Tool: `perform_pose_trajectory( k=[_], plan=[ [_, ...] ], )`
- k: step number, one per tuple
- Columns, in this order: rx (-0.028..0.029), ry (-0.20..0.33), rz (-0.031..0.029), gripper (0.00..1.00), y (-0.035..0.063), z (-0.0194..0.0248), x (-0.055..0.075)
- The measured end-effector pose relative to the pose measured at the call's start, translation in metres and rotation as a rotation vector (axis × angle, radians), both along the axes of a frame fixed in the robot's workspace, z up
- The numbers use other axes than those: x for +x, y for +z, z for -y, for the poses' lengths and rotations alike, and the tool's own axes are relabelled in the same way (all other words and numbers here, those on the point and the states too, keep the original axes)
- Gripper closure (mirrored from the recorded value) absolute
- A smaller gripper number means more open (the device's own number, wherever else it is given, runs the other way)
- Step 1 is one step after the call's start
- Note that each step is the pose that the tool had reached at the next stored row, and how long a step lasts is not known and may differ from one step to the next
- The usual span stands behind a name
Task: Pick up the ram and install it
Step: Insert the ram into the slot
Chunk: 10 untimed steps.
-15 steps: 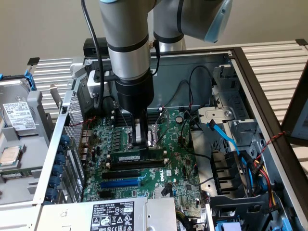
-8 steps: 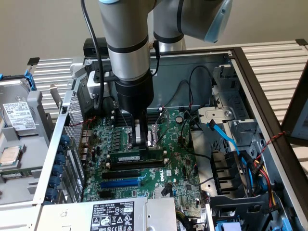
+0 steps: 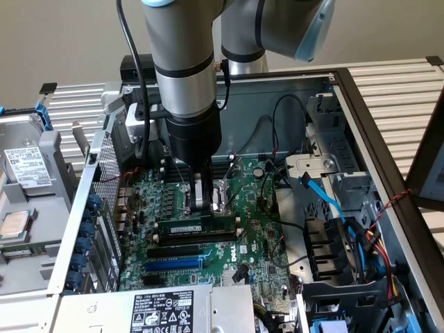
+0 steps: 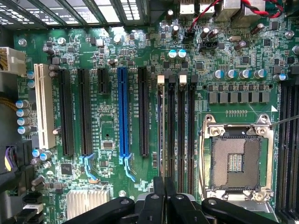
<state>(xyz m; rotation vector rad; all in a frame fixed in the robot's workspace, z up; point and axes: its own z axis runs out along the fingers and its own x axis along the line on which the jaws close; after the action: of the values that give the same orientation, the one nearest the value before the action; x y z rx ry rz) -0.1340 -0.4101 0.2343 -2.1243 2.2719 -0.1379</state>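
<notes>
Green ram (image 3: 184,223) bears a white label (image 3: 186,228), print unreadable.

- It looked like a robotics lab or computer-assembly workshop.
- An open computer case (image 3: 277,104) bared its motherboard (image 3: 229,267).
- A robot arm (image 3: 184,69) reached in.
- The case sat on a slatted metal table (image 3: 395,87).

Beige wall (image 3: 55,35), slatted tabletop (image 3: 395,87)

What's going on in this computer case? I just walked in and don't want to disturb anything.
A robot arm's gripper is down inside the open computer case, shut on the ram. The green stick stands on edge at the black memory slots on the motherboard, next to the empty CPU socket. Whether it is fully seated cannot be told.
</notes>
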Motion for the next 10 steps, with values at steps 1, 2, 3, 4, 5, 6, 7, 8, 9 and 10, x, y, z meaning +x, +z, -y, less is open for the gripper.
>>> perform_pose_trajectory(
  k=[1,2,3,4,5,6,7,8,9,10],
  plan=[
    [0.0000,0.000,-0.0001,0.88,0.0000,0.0000,0.0000],
    [0.0000,0.000,0.0000,0.88,0.0000,0.0000,0.0000],
    [0.0000,0.000,0.0000,0.88,0.0000,0.0000,0.0000],
    [0.0000,0.000,0.0000,0.88,0.0000,0.0000,0.0000],
    [0.0001,0.002,-0.0003,0.88,0.0000,0.0000,0.0000],
    [0.0001,0.004,-0.0011,0.88,0.0000,0.0000,-0.0001],
    [0.0001,0.006,-0.0017,0.88,0.0000,0.0000,-0.0001],
    [0.0002,0.009,-0.0023,0.88,0.0000,0.0000,0.0000],
    [0.0005,0.011,-0.0028,0.88,-0.0001,0.0000,0.0000],
    [0.0006,0.013,-0.0030,0.88,-0.0001,0.0000,0.0000]
  ],
)
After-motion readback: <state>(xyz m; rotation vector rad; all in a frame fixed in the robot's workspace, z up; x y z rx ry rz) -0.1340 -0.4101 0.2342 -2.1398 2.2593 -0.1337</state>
